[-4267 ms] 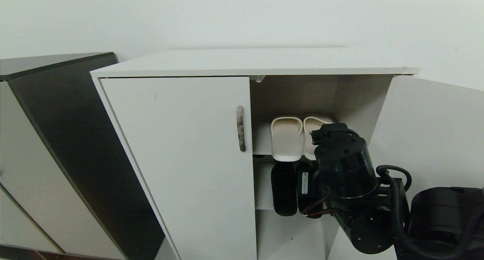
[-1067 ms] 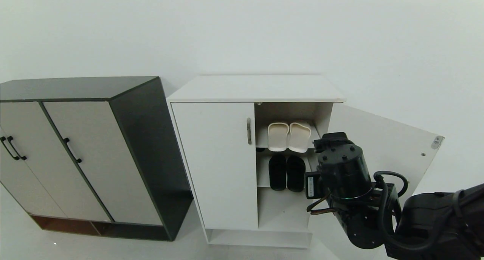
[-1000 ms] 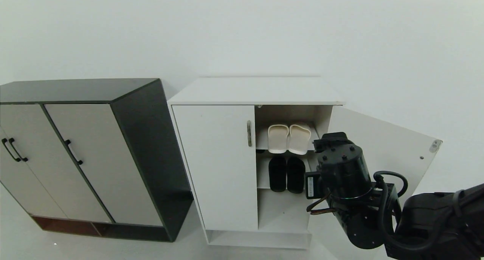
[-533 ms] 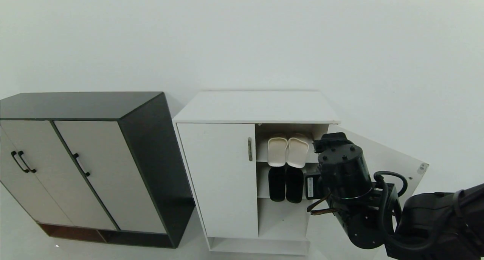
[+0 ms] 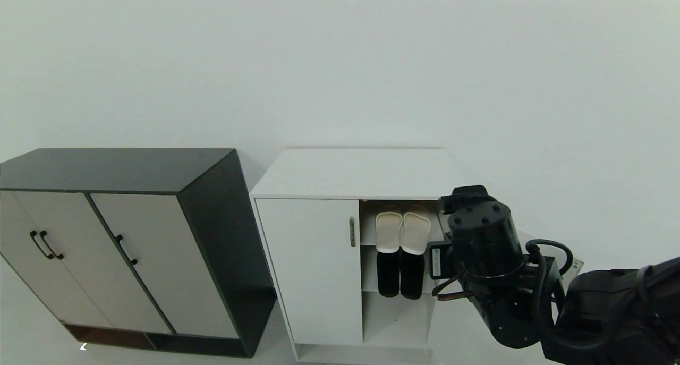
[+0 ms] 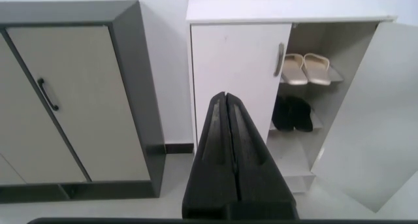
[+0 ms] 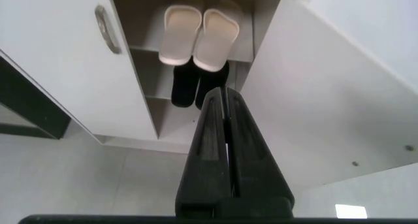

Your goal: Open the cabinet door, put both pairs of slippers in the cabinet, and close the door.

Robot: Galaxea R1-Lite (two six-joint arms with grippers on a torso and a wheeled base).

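Right hand (image 7: 223, 93), empty with fingers pressed together, hangs before the swung-out door (image 7: 326, 100); my left hand (image 6: 226, 95) is likewise pinched closed on nothing. Over the last seconds the whole head view pulls back from the cabinet (image 5: 308, 269): the camera moves, not the things. White slippers (image 5: 402, 231) sit on the upper shelf (image 7: 147, 46) with black slippers (image 5: 399, 273) beneath, so I judge only closing remains. My right arm (image 5: 486, 248) hides most of the door, and I cannot make out its handle.

I have rolled back from the white cabinet (image 5: 313, 269). My head view has pulled away, so it now sits smaller and lower, and the dark cabinet (image 5: 133, 248) beside it shows its three doors. My right arm (image 5: 481, 237) no longer covers part of the white slippers (image 5: 402, 231) and black slippers (image 5: 399, 273).
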